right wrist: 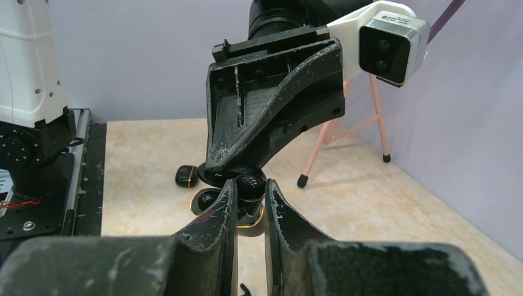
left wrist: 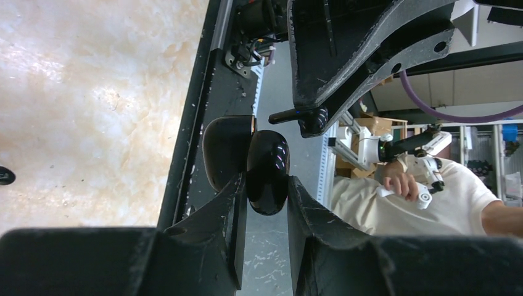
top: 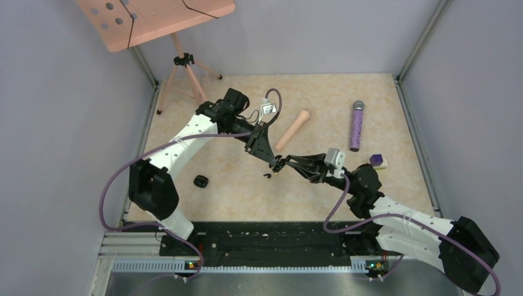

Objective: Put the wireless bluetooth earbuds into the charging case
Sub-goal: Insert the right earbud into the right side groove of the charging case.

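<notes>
My left gripper (top: 275,161) (left wrist: 266,180) is shut on the charging case (left wrist: 267,160), a glossy black pebble held above the table with its lid (left wrist: 225,154) swung open. In the right wrist view the case (right wrist: 208,198) shows a gold rim. My right gripper (top: 285,163) (right wrist: 252,188) is shut on one tiny black earbud (right wrist: 250,182) right at the open case. From the left wrist, that earbud (left wrist: 285,116) pokes out of the right fingertips. Another earbud (top: 266,175) (right wrist: 245,288) lies on the table below the two grippers.
A black rounded lump with a gold band (top: 201,180) (right wrist: 185,176) lies left of the grippers. A peach cylinder (top: 293,129), a purple glitter stick (top: 357,125) and a purple-and-white cube (top: 378,161) lie farther back and right. A pink tripod stand (top: 182,61) occupies the back left corner.
</notes>
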